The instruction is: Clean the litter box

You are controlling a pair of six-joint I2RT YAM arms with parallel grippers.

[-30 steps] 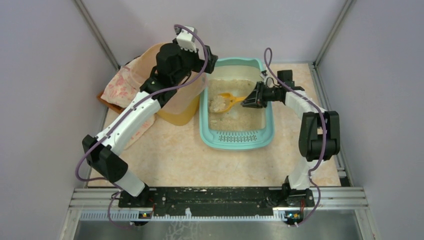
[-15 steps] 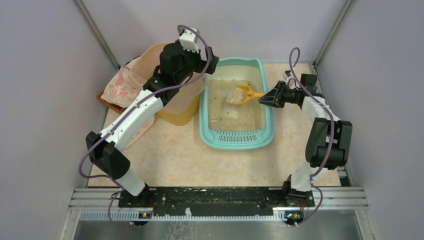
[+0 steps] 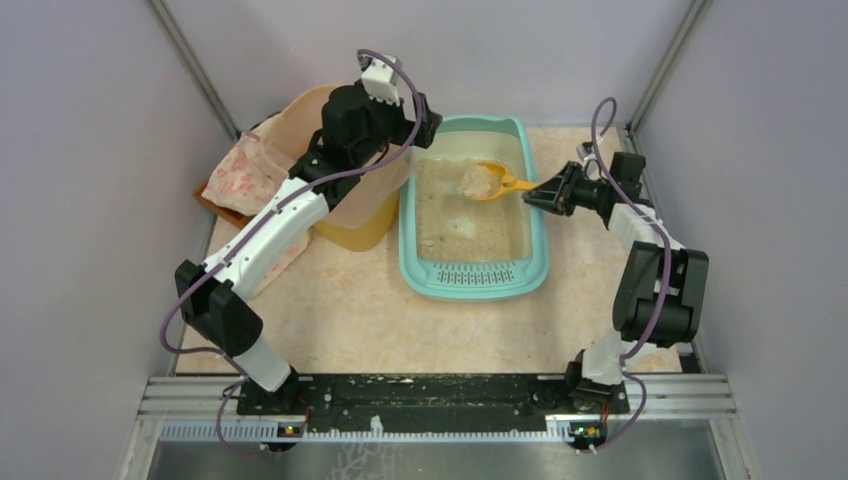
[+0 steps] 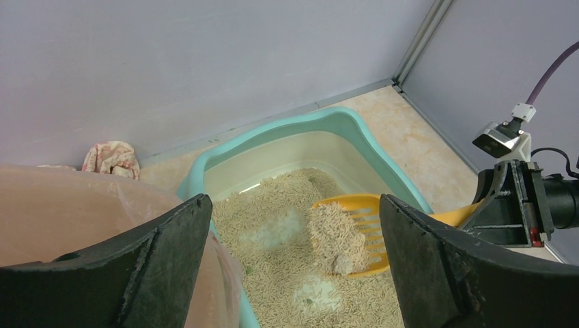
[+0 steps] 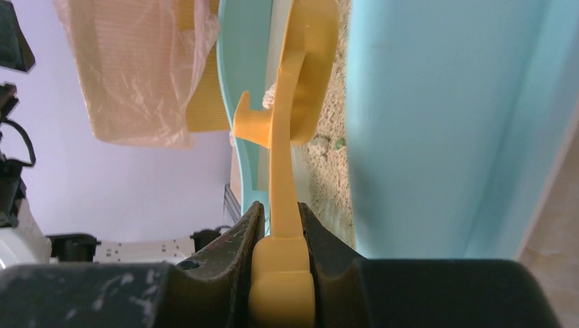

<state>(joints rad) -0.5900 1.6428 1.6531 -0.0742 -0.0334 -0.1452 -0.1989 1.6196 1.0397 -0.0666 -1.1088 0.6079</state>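
Pulled back since a second ago, the right gripper (image 3: 535, 196) now has its fingertips at the litter box's right rim. Its jaws are clamped tight on the orange handle of the scoop (image 3: 492, 182), which fills the gap between the fingers (image 5: 249, 236) in the wrist view. The scoop has come up out of the middle of the litter and shifted toward the far end. It is held above the litter, carrying a pale clump with loose grains.

The left gripper (image 3: 421, 118) has barely moved. Its jaws stand wide apart with nothing between them, hovering at the box's far left corner beside the bin (image 3: 362, 228) and its peach liner (image 4: 75, 212).

The litter box (image 3: 470, 281) lies at the table's centre, grille end nearest the arms. A floral cloth (image 3: 240, 170) lies left of the bin.
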